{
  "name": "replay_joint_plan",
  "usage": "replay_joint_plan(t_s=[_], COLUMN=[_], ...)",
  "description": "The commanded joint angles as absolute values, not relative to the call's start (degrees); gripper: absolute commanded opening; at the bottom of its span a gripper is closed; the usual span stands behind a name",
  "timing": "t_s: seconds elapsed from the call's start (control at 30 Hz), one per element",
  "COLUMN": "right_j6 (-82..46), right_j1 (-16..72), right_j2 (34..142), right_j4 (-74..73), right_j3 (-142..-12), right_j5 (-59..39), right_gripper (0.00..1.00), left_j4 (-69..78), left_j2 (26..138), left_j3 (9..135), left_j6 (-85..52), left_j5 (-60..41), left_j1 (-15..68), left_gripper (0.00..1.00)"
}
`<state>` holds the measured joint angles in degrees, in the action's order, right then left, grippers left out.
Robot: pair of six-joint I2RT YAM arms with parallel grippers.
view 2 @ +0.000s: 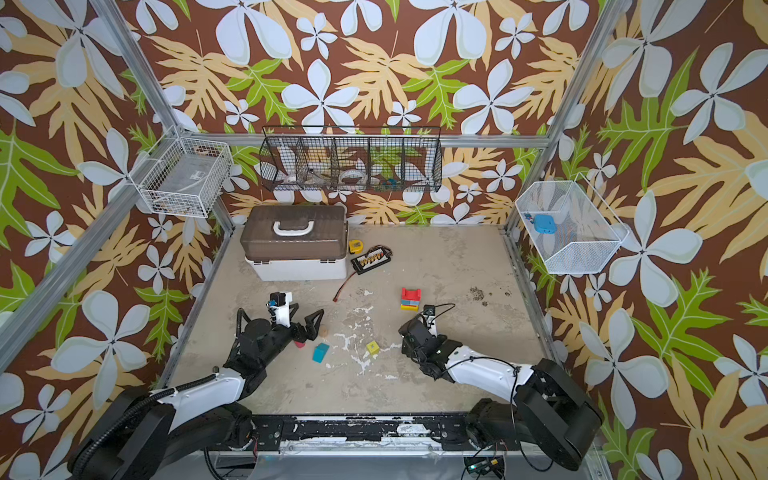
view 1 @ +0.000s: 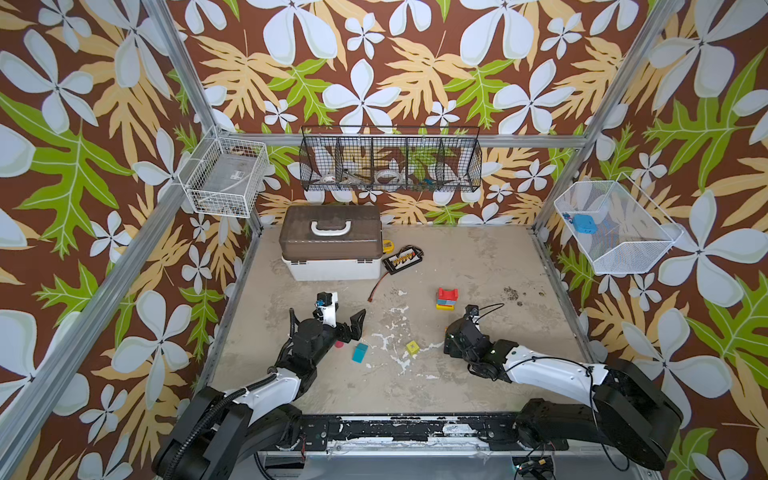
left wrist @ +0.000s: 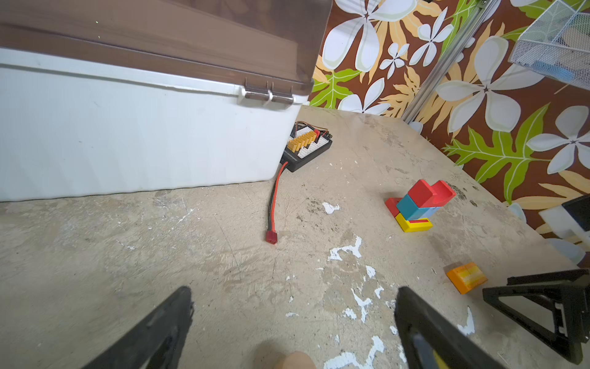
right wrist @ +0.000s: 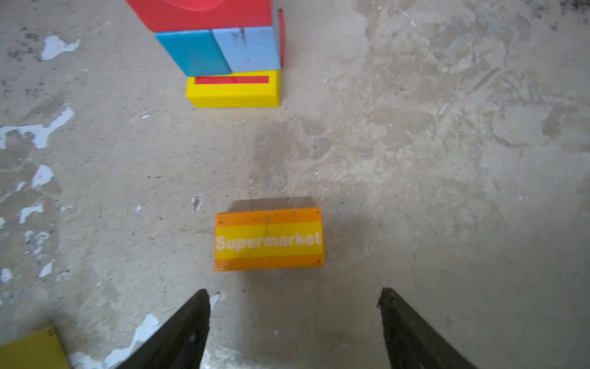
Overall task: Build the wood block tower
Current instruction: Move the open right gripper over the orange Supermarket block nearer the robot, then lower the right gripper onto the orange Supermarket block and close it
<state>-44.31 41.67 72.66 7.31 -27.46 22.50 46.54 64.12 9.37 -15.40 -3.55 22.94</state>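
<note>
The tower [view 1: 446, 299] [view 2: 410, 300] stands right of the middle: a yellow flat base, teal and light-blue blocks, and a red arch on top [left wrist: 424, 191]. An orange "Supermarket" block [right wrist: 269, 239] lies flat between the tower [right wrist: 223, 48] and my right gripper [right wrist: 293, 292], which is open and empty just short of it. My left gripper [left wrist: 293, 294] is open over bare floor, with a plain-wood block [left wrist: 293, 361] near its base. A pink cylinder [view 1: 339, 344], a teal block [view 1: 360, 352] and a yellow cube [view 1: 412, 347] lie loose at the front.
A brown-lidded white case [view 1: 331, 245] stands at the back left. Beside it are a black connector board [view 1: 402, 259] with a red wire [left wrist: 274, 204] and a yellow tape measure [view 1: 387, 246]. Wire baskets [view 1: 390, 160] hang on the walls.
</note>
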Motion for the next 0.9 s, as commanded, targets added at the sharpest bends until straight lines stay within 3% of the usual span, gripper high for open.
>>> replay_joint_plan(t_s=[0.0, 0.23, 0.5, 0.87], right_j6=[-41.59, -40.29, -40.36, -40.65], right_j1=[41.66, 40.79, 40.76, 40.76], right_j2=[72.92, 77.82, 85.24, 85.23], right_j4=[7.03, 7.61, 9.0, 9.16], right_j3=[-28.97, -32.62, -36.21, -35.48], right_j5=[23.22, 22.64, 22.59, 23.0], right_gripper=[0.91, 0.94, 0.83, 0.71], left_j4=[48.61, 48.66, 48.64, 48.61], left_j2=[64.07, 64.07, 63.96, 63.63], left_j3=[9.67, 9.61, 9.43, 9.28], left_j6=[-15.56, -15.48, -15.5, -15.5], left_j5=[-4.04, -4.22, -4.48, -4.47], left_j1=[22.95, 22.97, 22.94, 23.01], left_gripper=[1.0, 1.0, 1.0, 1.0])
